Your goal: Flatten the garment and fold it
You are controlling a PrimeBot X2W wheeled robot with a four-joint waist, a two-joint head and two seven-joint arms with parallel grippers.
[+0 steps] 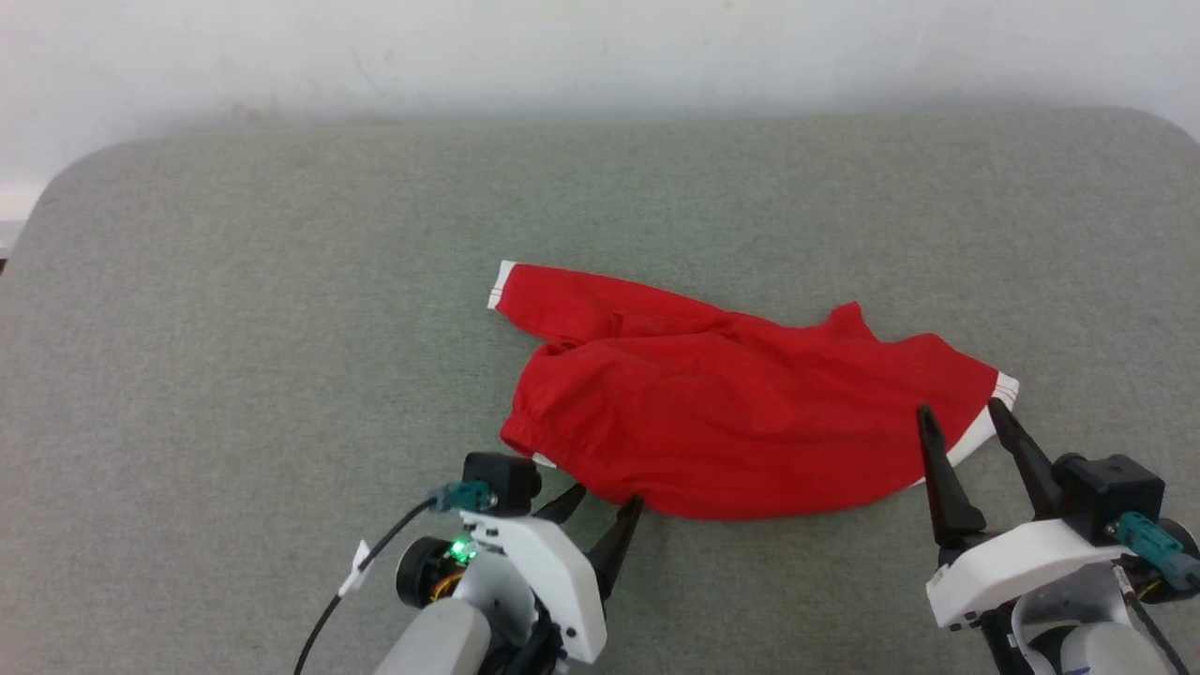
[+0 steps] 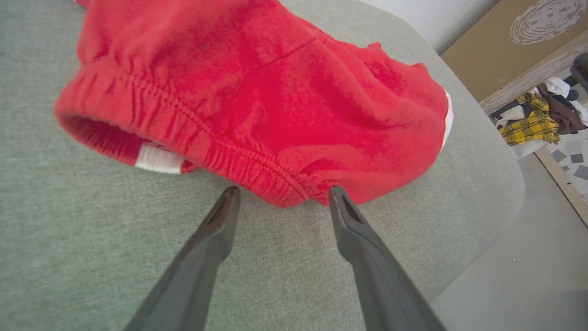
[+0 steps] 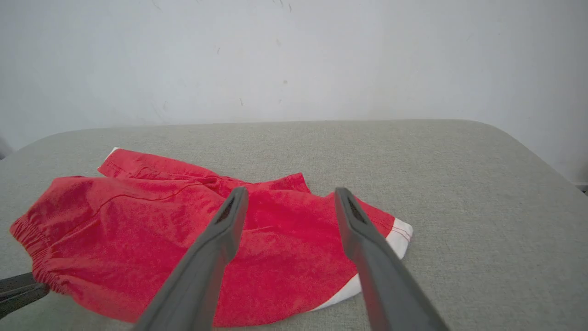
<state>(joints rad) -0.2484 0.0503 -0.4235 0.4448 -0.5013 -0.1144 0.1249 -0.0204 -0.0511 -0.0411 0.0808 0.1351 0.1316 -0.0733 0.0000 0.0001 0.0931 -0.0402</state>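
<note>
Grey-green fabric-covered table (image 1: 187, 281) with rounded corners spans most of the head view. Small bright red soft fabric garment (image 1: 712, 422), shorts-like, lies rumpled at frame centre. Its elastic waistband is toward the lower left, with white-trimmed leg hems at upper left and right. Left end effector (image 1: 607, 497), lower centre-left: fingers spread, tips at the waistband edge, nothing clamped. Right end effector (image 1: 958, 407), lower right: fingers spread, poised over the right-hand white-trimmed hem, nothing between them; contact with the cloth cannot be told.
</note>
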